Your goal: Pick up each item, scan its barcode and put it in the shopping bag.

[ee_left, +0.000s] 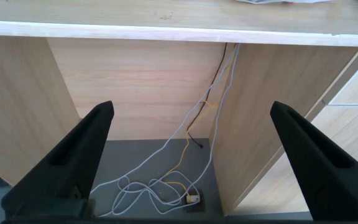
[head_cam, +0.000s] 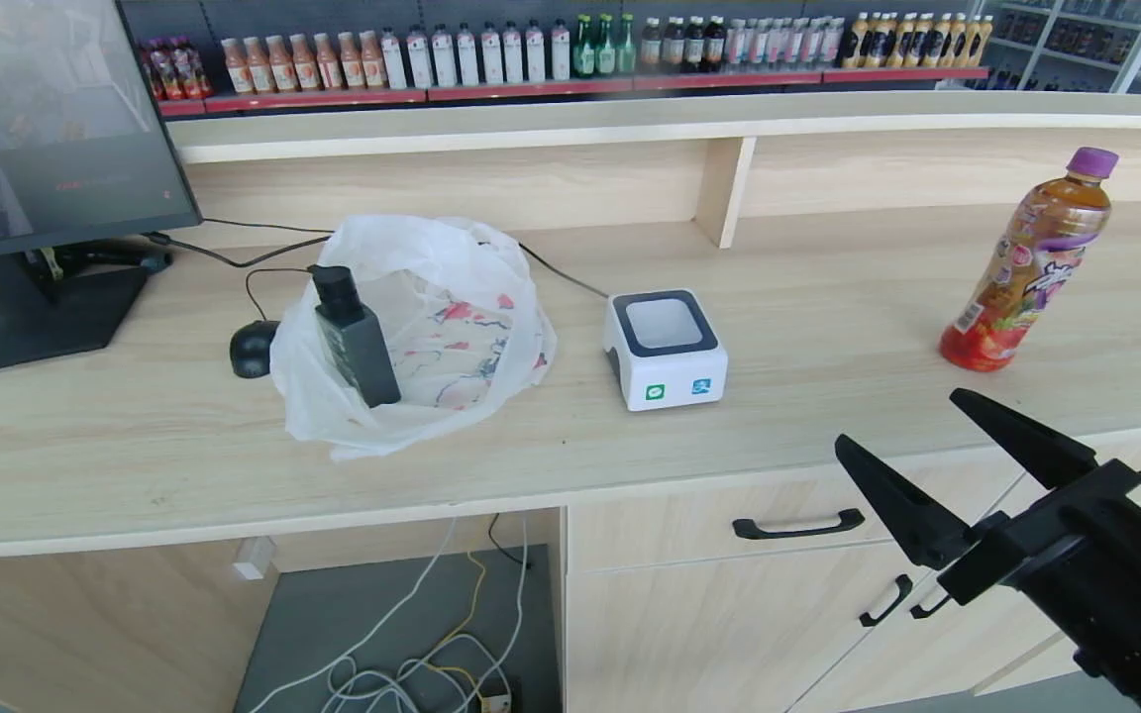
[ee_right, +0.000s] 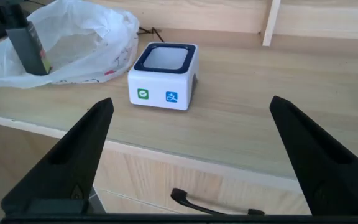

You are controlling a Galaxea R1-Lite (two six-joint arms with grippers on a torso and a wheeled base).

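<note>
A white plastic shopping bag [head_cam: 432, 327] lies open on the wooden counter [head_cam: 828, 297], left of centre, with a dark rectangular bottle [head_cam: 355, 337] standing tilted in it. The same bag [ee_right: 73, 43] and dark bottle [ee_right: 27, 43] show in the right wrist view. A white barcode scanner [head_cam: 665, 349] [ee_right: 162, 76] sits in the middle. A tea bottle with a purple cap [head_cam: 1026, 262] stands upright at the right. My right gripper [head_cam: 902, 436] [ee_right: 188, 155] hangs open in front of the counter's edge, below the tea bottle. My left gripper [ee_left: 188, 162] is open, in front of the counter, facing the open bay.
A monitor [head_cam: 46, 119] on a stand and a black mouse [head_cam: 252, 349] occupy the counter's left end. Drawers with black handles [head_cam: 796, 525] are below the right side. Loose cables [ee_left: 166, 180] lie on the floor in the open bay. A raised shelf runs along the back.
</note>
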